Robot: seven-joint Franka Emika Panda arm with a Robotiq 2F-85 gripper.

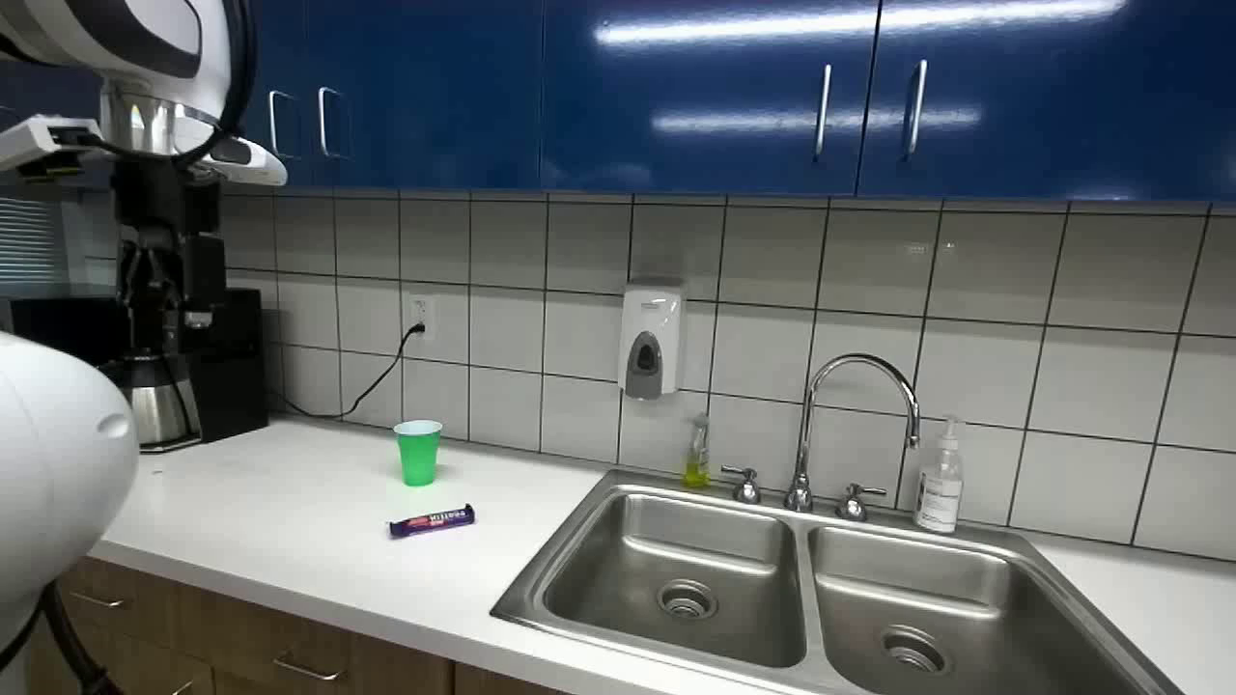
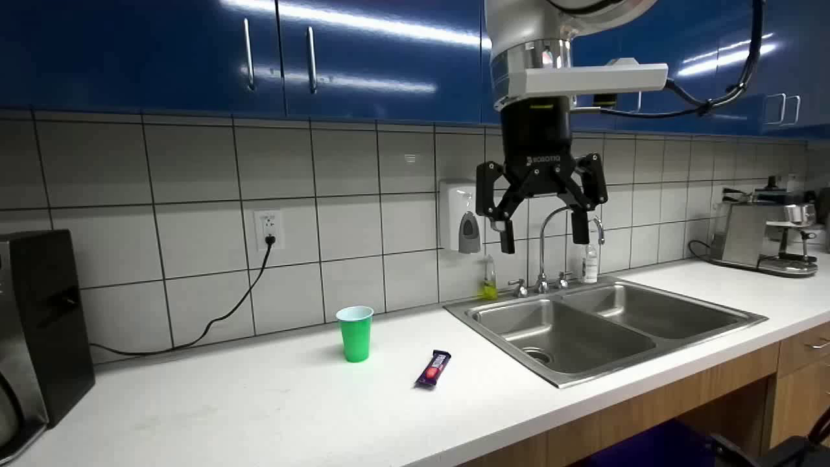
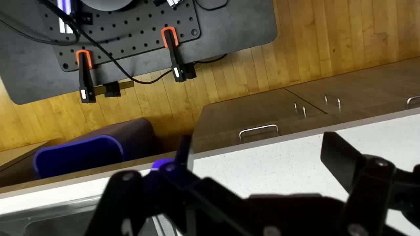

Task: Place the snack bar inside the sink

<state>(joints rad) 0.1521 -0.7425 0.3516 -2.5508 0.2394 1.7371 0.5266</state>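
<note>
Flat, slanted snack bar makes the grasp the weak point

At the left of an exterior view, a dark appliance stands well apart from the bar; only a wide swing seems likely to trouble it. Next, the green cup stands upright near the bar. It looks light, so a low pass could tip it.

The bar itself lies flat on the white counter, touching neither cup nor sink. Being thin, it may escape if the descent stops short; too deep a reach would strike the counter. A grasp not turned to match its slant could spin it away.

Farther right, the gripper hangs high, its fingers spread wide with nothing between them. The wrist view takes in counter edge and floor but no bar that I can make out, so a straight drop from here would probably miss.

At the right is the sink. Carried too low, the bar could catch its rim; a badly aimed release could leave it on the divider. A path hugging the tiled wall might hit the faucet.
</note>
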